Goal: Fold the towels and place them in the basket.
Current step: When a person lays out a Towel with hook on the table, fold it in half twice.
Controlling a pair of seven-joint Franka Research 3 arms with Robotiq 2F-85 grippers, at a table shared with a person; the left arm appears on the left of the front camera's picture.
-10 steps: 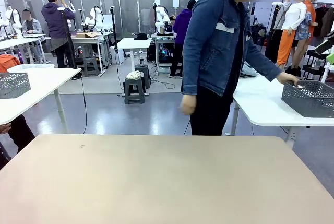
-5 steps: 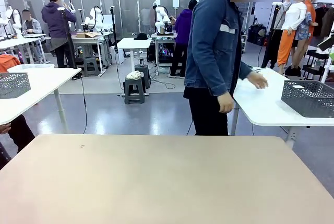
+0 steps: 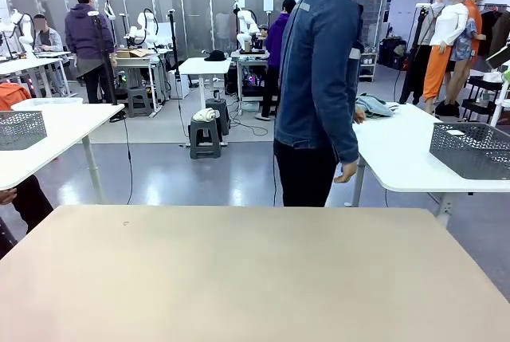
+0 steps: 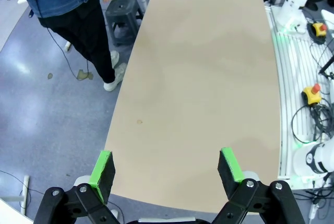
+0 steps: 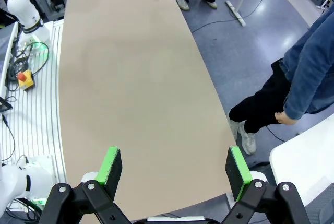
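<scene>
The towels (image 3: 376, 105) lie in a crumpled pale grey-green heap on a white side table (image 3: 406, 163) at the far right. A person in a denim jacket (image 3: 319, 63) stands beside them with one hand at the heap. The dark grey latticed basket (image 3: 472, 149) stands on the same white table, further right. My left gripper (image 4: 166, 166) hangs open high above the beige table (image 4: 203, 78) with nothing between its green pads. My right gripper (image 5: 174, 165) is open too, high over the same beige table (image 5: 130, 67), and holds nothing.
The beige table (image 3: 255, 270) in front of me is bare. A second grey mesh basket (image 3: 20, 128) sits on another white table at the left. A stool (image 4: 124, 18) stands on the floor near the person's feet. People work at tables farther back.
The person has taken a hand off the basket, turned away from it and reached to the towel heap on the white table. Both grippers stay still and open.
</scene>
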